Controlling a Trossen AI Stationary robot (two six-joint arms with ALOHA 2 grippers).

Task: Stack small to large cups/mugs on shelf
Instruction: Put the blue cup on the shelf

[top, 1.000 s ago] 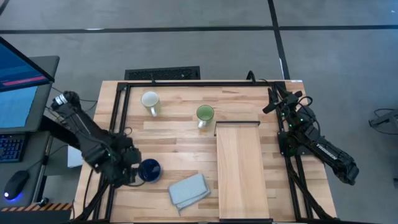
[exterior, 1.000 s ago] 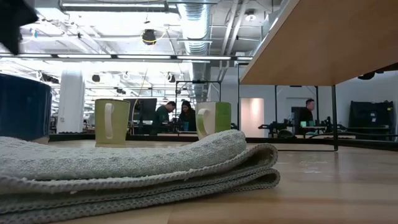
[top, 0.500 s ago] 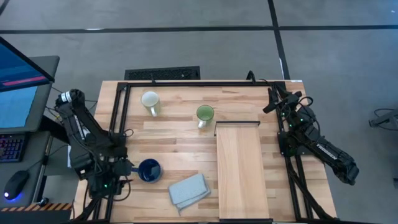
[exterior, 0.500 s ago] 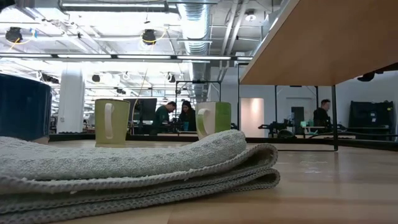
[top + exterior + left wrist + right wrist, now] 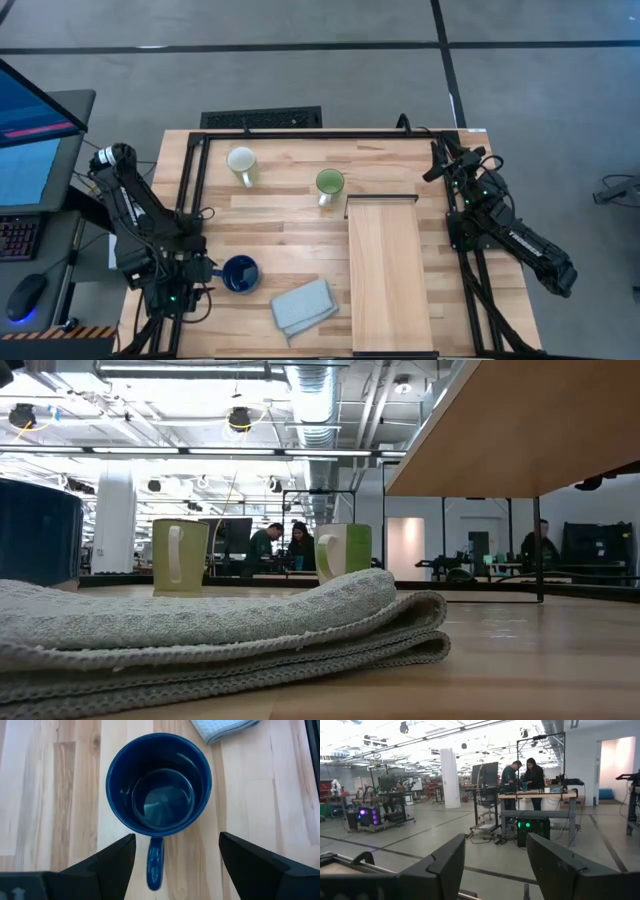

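Note:
A dark blue mug [image 5: 239,274] stands upright near the table's left front, its handle [image 5: 154,865] pointing toward my left gripper. My left gripper [image 5: 175,865] is open and points steeply down from above the mug's left side, one finger on either side of the handle, touching nothing. A cream mug [image 5: 241,163] stands at the far left and a green mug [image 5: 329,184] at the far middle. The light-wood shelf [image 5: 383,272] runs from the middle to the near edge. My right gripper [image 5: 447,158] is open and empty at the table's far right, facing the room.
A folded grey-blue cloth [image 5: 303,305] lies at the near edge between the blue mug and the shelf; it fills the foreground of the low view [image 5: 220,630]. A dark metal frame [image 5: 300,135] runs round the tabletop. People stand in the room beyond.
My left gripper has moved a little toward the table's near edge and has stood still for the last half second. The mug stands where it was.

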